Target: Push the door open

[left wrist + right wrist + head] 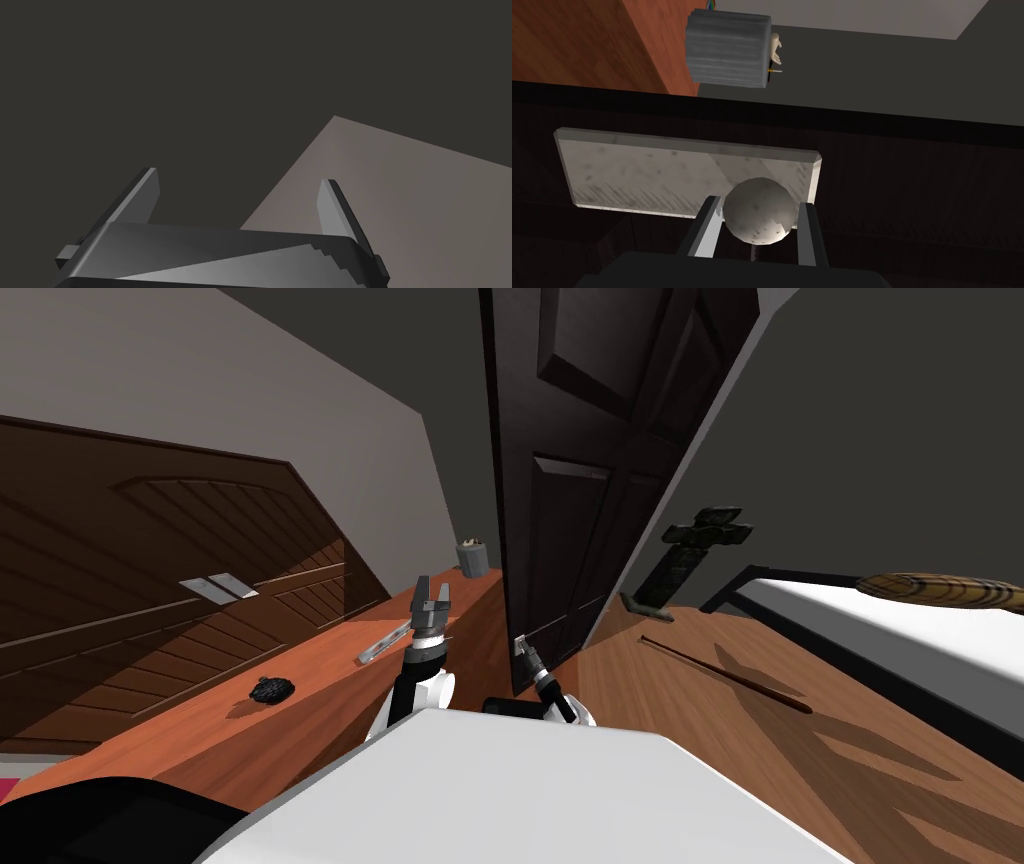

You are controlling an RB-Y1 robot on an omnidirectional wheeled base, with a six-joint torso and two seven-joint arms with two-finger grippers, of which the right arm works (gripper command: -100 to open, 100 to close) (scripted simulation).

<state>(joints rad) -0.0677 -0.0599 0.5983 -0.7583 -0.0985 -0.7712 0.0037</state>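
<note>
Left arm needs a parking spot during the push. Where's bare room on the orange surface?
Bare: the orange surface between black lump and grey bar, and from the lump toward me. Crowded: the far end, with left gripper, grey bin and door. The right gripper holds the knob.

Door (580, 488) dead ahead, right hand (519, 642) gripping its knob (759, 220). Left of the door runs the desk (300, 708): can (472, 557) at the far end, lump (272, 689) nearer, left hand (432, 591) above it. Right of the door: cross (700, 543) far, stick (730, 673) on the floor (800, 768), bed (900, 633) rightmost.
</note>
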